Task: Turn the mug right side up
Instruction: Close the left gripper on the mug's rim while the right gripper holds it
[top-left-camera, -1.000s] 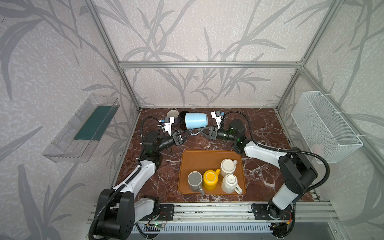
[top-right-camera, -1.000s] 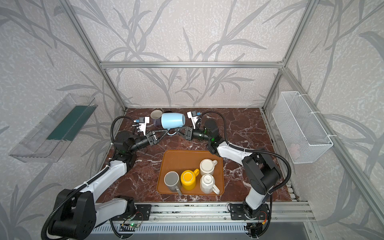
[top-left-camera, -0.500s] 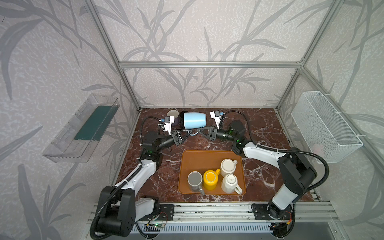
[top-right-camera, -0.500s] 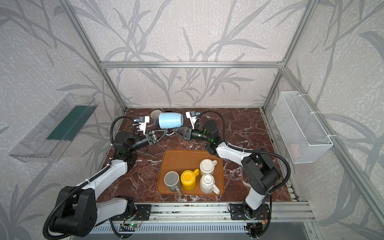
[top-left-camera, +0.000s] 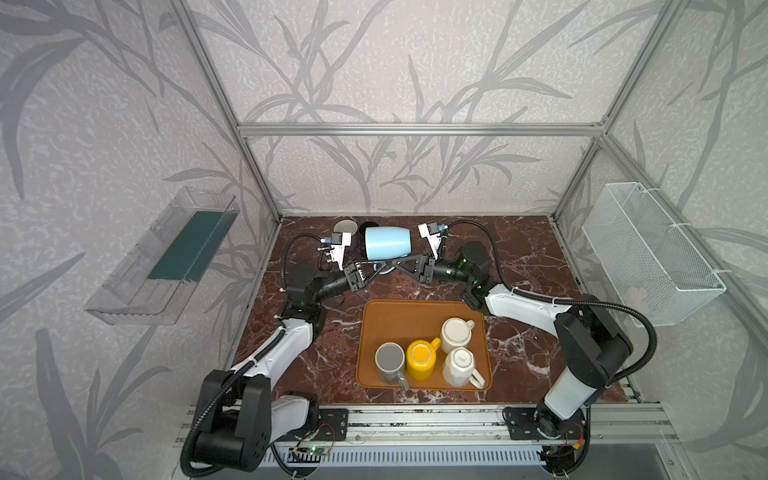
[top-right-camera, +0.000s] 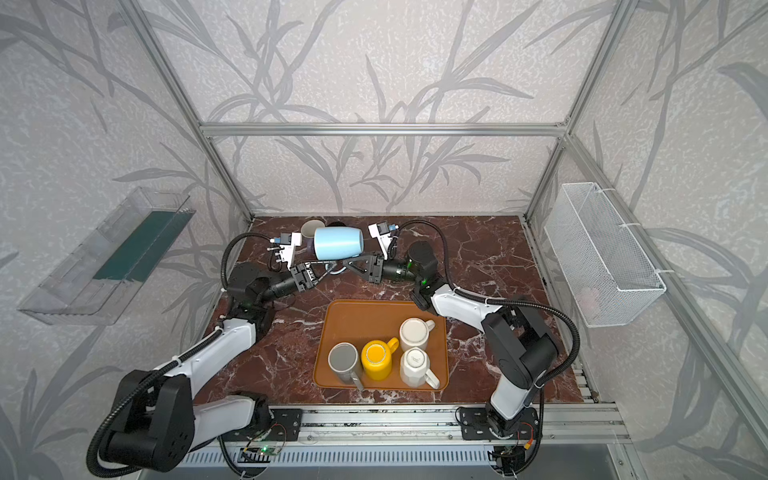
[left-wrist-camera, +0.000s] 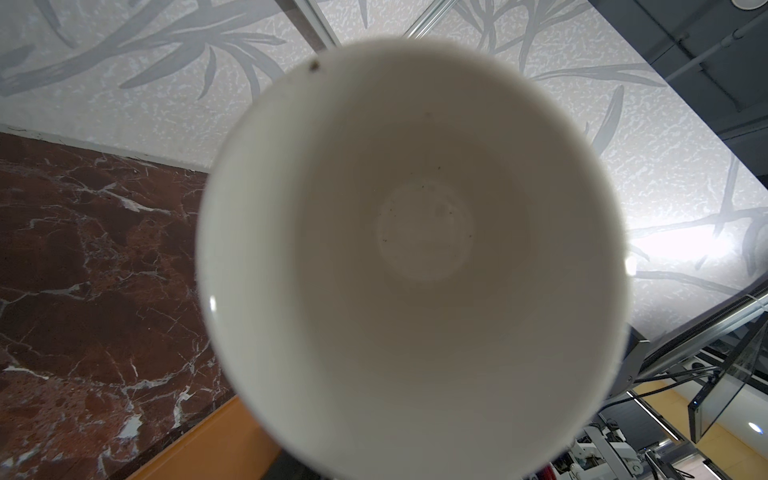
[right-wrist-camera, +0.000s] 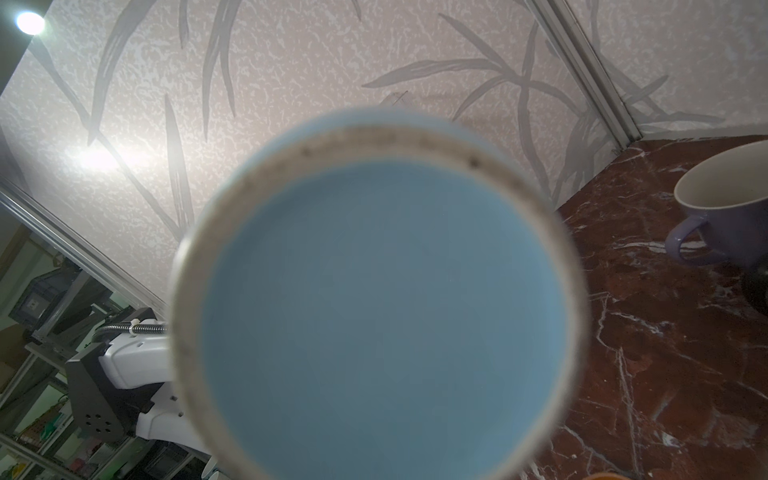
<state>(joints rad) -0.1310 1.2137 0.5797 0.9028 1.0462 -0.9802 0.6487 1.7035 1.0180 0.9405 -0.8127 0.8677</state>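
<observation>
A light blue mug (top-left-camera: 388, 243) (top-right-camera: 337, 244) hangs on its side above the back of the table in both top views, its mouth to the left. My right gripper (top-left-camera: 392, 262) (top-right-camera: 347, 263) reaches under it from the right and is shut on the mug at its handle. From the left, my left gripper (top-left-camera: 371, 269) (top-right-camera: 323, 271) comes up to the same handle; its jaws are partly open and closing. The left wrist view looks into the mug's white inside (left-wrist-camera: 424, 249). In the right wrist view the mug's blue base (right-wrist-camera: 382, 316) covers the jaws.
An orange tray (top-left-camera: 386, 320) in front holds a grey mug (top-left-camera: 390, 361), a yellow mug (top-left-camera: 420, 358) and two white mugs (top-left-camera: 456, 332). A purple mug (top-left-camera: 345, 227) (right-wrist-camera: 725, 208) stands at the back. A wire basket (top-left-camera: 652, 249) hangs on the right wall, a clear shelf (top-left-camera: 166, 257) on the left.
The mug has shifted slightly left with the right gripper. The left gripper has hardly moved, its jaws narrowing.
</observation>
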